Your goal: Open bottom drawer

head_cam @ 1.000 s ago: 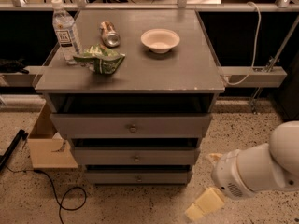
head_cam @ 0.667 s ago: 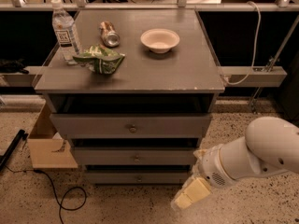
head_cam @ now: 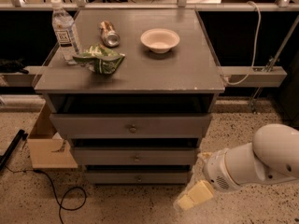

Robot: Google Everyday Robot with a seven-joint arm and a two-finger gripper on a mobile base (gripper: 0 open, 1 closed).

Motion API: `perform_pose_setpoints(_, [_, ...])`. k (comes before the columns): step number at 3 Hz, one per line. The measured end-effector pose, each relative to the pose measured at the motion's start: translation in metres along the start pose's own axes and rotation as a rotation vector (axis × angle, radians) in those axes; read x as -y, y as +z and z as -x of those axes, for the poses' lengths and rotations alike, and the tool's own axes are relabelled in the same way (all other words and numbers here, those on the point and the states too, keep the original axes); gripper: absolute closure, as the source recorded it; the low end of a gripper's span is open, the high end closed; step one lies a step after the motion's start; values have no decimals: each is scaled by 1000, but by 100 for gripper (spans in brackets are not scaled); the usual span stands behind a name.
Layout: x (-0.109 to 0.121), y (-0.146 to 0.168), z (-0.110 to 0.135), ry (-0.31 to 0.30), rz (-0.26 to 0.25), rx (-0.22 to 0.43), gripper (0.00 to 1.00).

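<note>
The bottom drawer is the lowest of three grey drawers in the cabinet, with a thin front and a small round knob at its centre. It looks closed, set back under the middle drawer. The top drawer has a taller front. My gripper, pale yellow on a white arm, hangs low near the floor. It is just right of the cabinet's lower right corner, below and to the right of the bottom drawer's knob, and touches nothing.
On the cabinet top stand a water bottle, a lying can, a green chip bag and a white bowl. An open cardboard box and a black cable lie on the floor at left.
My arm and gripper have moved left toward the cabinet's lower right corner since a second ago, then nearly held still. The drawers have not moved.
</note>
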State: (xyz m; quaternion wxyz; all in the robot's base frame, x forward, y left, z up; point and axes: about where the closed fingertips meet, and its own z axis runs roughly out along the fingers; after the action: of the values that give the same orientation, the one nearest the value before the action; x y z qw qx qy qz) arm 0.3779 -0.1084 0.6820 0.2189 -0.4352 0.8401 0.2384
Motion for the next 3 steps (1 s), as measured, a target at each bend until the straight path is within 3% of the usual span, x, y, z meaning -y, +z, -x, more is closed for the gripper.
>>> perform_pose_setpoints(2, [43,24,-11,96,-30,63,0])
perform_pose_setpoints(3, [57,30,-11,111,-44,27,0])
